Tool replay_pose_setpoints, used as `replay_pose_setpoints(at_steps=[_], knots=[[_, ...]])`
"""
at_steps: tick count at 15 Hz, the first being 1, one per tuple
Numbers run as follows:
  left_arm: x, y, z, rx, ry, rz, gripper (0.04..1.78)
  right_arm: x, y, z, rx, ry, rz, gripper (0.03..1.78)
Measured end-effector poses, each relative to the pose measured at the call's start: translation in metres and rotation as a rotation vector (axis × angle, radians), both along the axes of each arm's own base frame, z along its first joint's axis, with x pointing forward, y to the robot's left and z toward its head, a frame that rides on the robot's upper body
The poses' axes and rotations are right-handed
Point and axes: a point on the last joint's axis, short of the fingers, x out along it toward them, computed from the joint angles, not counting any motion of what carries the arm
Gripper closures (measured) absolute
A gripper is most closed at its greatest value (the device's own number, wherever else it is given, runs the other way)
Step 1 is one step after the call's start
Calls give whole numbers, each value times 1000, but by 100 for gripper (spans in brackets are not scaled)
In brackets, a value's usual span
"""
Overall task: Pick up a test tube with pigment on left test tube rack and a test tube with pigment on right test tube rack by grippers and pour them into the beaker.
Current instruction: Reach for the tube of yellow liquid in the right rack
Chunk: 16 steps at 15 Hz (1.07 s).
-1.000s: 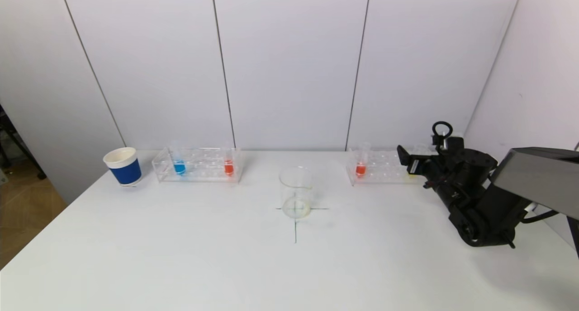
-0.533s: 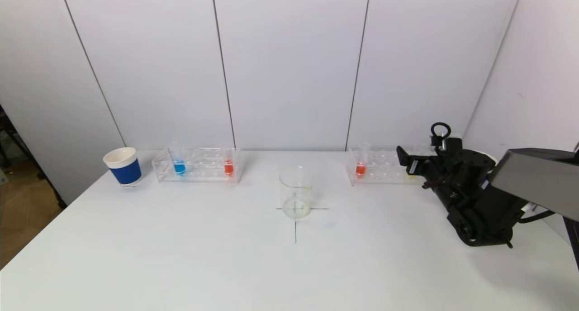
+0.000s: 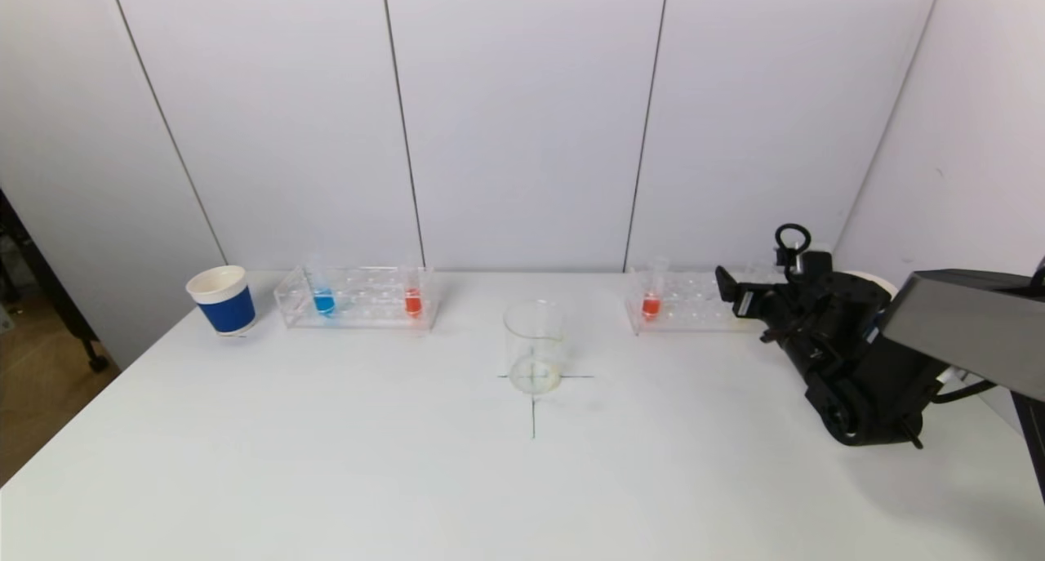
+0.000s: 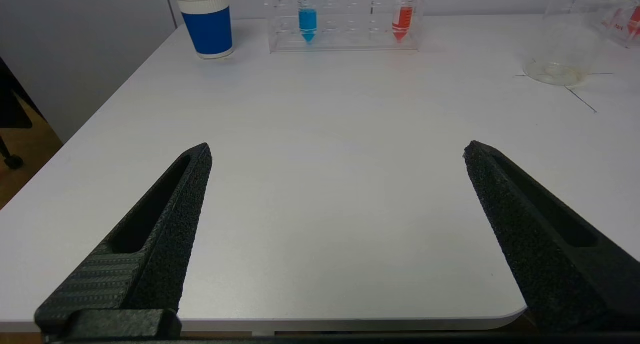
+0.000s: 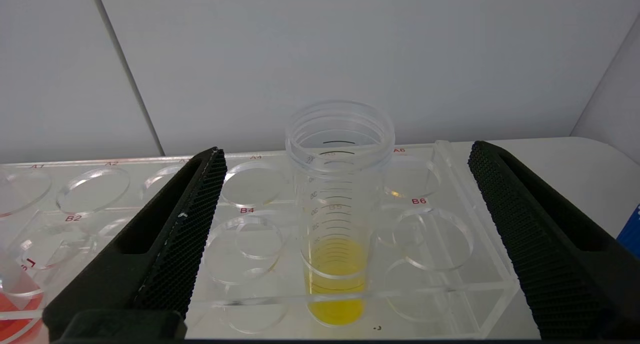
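The left test tube rack [image 3: 355,308] holds a blue tube [image 3: 323,300] and a red tube [image 3: 412,301]. An empty clear beaker [image 3: 534,349] stands mid-table on a drawn cross. The right test tube rack [image 3: 694,309] holds a red tube [image 3: 651,302] and a tube of yellow pigment [image 5: 336,264]. My right gripper [image 5: 345,151] is open at the rack's right end, its fingers either side of the yellow tube without touching it. My left gripper [image 4: 337,151] hangs open and empty over the table's near left edge, far from the left rack [image 4: 345,41].
A blue paper cup [image 3: 222,300] with a white rim stands left of the left rack. Wall panels rise right behind both racks. The table's left edge [image 4: 100,118] drops off to the floor.
My right gripper has barely moved. Nothing on the table has moved.
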Motion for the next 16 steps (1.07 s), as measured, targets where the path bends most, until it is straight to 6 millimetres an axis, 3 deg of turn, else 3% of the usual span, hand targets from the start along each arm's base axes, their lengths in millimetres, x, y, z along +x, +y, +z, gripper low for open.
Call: replay_pose_setpoints(at_steps=[16], knots=[[0,0,0,0,0,0,6,2,1,-3,-5,3,-1,5]])
